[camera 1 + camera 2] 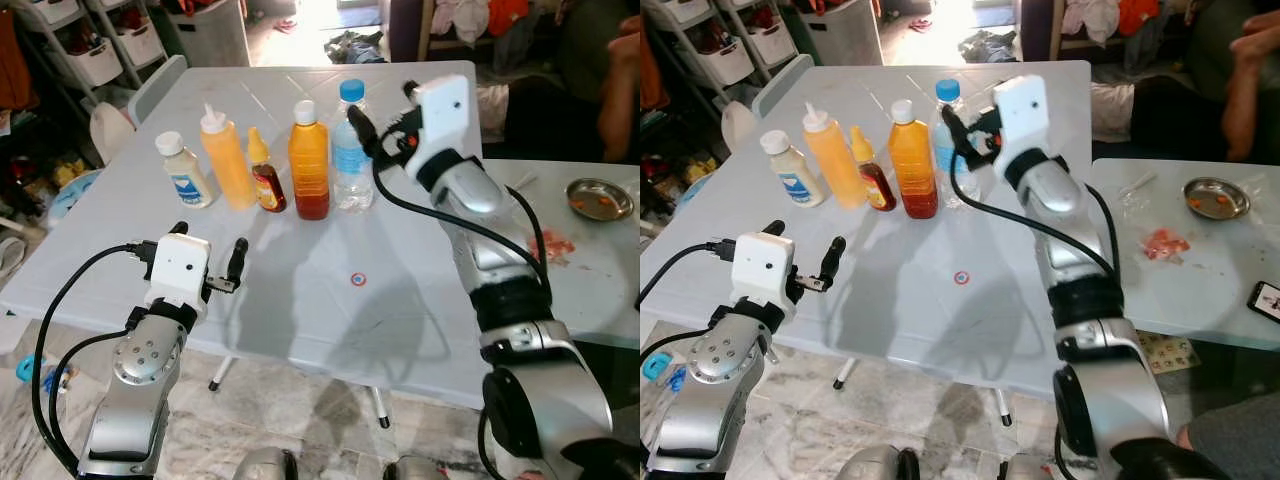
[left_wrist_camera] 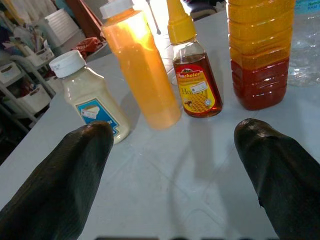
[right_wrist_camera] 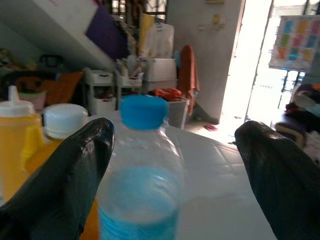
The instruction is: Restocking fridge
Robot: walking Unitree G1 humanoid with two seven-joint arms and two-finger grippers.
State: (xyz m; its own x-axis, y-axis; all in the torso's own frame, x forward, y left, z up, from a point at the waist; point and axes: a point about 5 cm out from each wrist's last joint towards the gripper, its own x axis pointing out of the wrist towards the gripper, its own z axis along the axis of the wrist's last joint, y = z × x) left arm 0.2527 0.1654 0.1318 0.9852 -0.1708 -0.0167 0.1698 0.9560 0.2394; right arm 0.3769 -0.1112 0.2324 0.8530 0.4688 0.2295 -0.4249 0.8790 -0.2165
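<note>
1. The right gripper (image 3: 172, 170) is up at the top part of the clear plastic water bottle with the blue cap (image 1: 351, 150). Its two black fingers are spread wide and hold nothing. In the right wrist view the bottle stands between the fingers, nearer to one of them, but it is hard to tell if that finger touches it.
2. The left gripper (image 2: 170, 170) hovers low over the near part of the white folding table (image 1: 300, 310). Its fingers are also spread apart and hold nothing.
3. Five bottles stand upright in a row on the table, well beyond the left gripper.
4. From the robot's left the row goes: a small white sauce bottle with a white cap and blue label (image 1: 184, 171), a tall orange squeeze bottle with a white nozzle (image 1: 226, 160), a small honey bottle with a yellow pointed cap (image 1: 266, 174), a big bottle with a white cap, orange on top and red at the bottom (image 1: 309, 163), and then the water bottle.
5. The big orange and red bottle and the water bottle stand just beside each other.
6. A small round red and blue sticker (image 1: 358, 279) is on the table, nearer the robot than the row.
7. A second white table (image 1: 600, 280) is on the robot's right. A round metal dish (image 1: 598, 198) sits on it.
8. A person's arm (image 1: 620, 85) is at the far right.
</note>
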